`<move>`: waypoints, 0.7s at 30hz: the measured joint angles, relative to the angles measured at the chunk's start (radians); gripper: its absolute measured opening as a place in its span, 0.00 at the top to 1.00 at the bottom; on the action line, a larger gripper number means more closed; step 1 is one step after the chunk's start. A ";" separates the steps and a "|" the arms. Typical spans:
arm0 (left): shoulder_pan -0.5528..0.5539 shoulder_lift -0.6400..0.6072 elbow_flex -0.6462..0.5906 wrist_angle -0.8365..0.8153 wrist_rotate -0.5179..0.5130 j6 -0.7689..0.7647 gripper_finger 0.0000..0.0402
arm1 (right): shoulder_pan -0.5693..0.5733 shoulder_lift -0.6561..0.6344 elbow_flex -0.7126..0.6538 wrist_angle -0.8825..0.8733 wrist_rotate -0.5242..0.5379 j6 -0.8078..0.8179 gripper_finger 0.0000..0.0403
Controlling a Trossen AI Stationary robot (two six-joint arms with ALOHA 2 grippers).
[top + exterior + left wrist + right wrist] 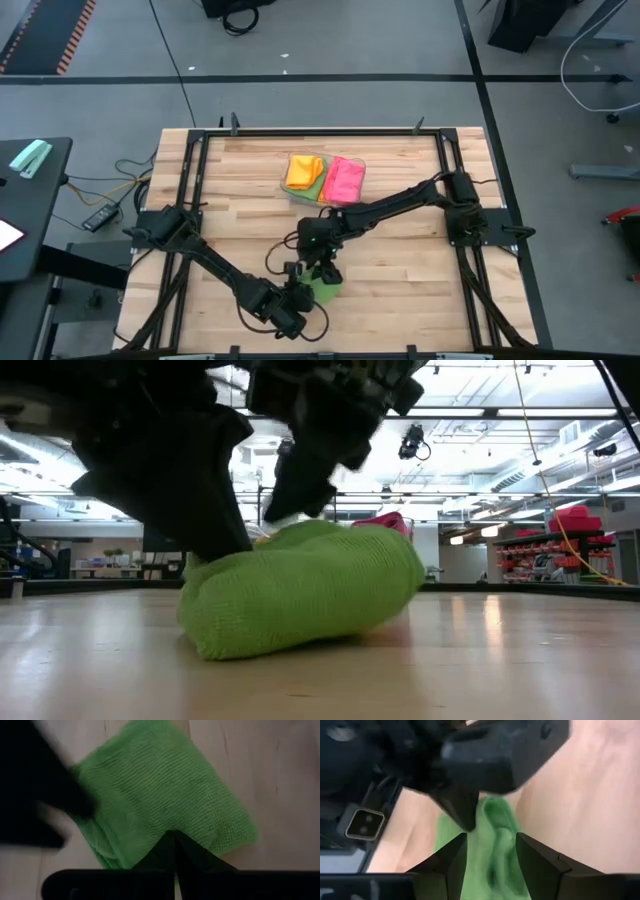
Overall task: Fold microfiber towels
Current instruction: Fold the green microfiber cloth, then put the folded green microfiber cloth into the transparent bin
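- The green towel (325,291) is pinched by the closed left gripper (303,294).
- It is overhung by the parted right gripper (490,851).
- The wooden table (400,280) is backed by a lit workshop.

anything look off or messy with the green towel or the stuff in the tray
The green towel near the table's front edge is a puffy, uneven bundle, not a flat fold. The left gripper is shut at its edge, and the right gripper has its open fingers above it. The orange towel and pink towel lie tidily.
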 joint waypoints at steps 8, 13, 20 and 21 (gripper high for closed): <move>-0.002 0.004 0.001 -0.026 0.005 -0.039 0.95 | 0.067 -0.086 -0.008 -0.038 0.047 -0.174 0.56; -0.007 0.004 0.001 -0.032 0.005 -0.058 0.95 | 0.130 -0.087 -0.087 0.102 0.133 -0.206 0.56; -0.016 0.004 0.000 -0.030 0.006 -0.058 0.98 | 0.117 -0.085 -0.273 0.442 0.151 -0.119 0.56; -0.017 0.004 0.000 -0.030 0.006 -0.058 0.97 | 0.115 -0.085 -0.297 0.485 0.157 -0.118 0.56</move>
